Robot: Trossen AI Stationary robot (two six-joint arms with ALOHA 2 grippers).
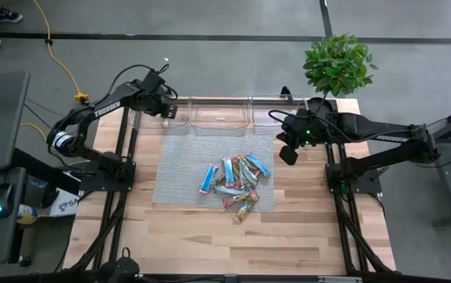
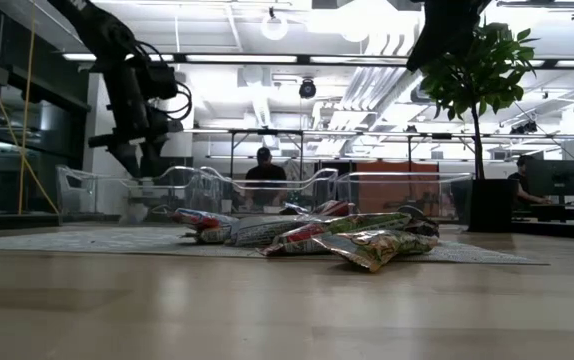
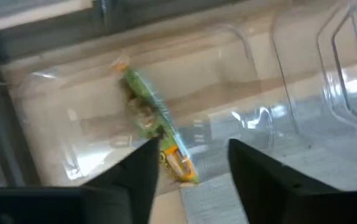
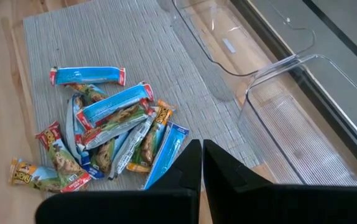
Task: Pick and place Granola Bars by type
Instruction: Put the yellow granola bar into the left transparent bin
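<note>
A pile of granola bars (image 1: 237, 179) in blue, green and red-ended wrappers lies on a grey mat (image 1: 178, 157); the right wrist view shows the same pile (image 4: 110, 134). My left gripper (image 1: 166, 112) hangs open over the left clear bin (image 1: 148, 119) at the table's far edge. In the left wrist view a green-and-yellow bar (image 3: 147, 115) shows below the open fingers (image 3: 194, 149), slanting inside that bin (image 3: 54, 99). Whether it rests on the bin's floor I cannot tell. My right gripper (image 1: 288, 155) waits shut above the mat's far right corner.
Three clear bins stand in a row along the far edge: left, middle (image 1: 219, 118) and right (image 1: 269, 116). A potted plant (image 1: 335, 63) stands at the far right corner. Bare wood (image 1: 210, 244) lies on the near side of the mat.
</note>
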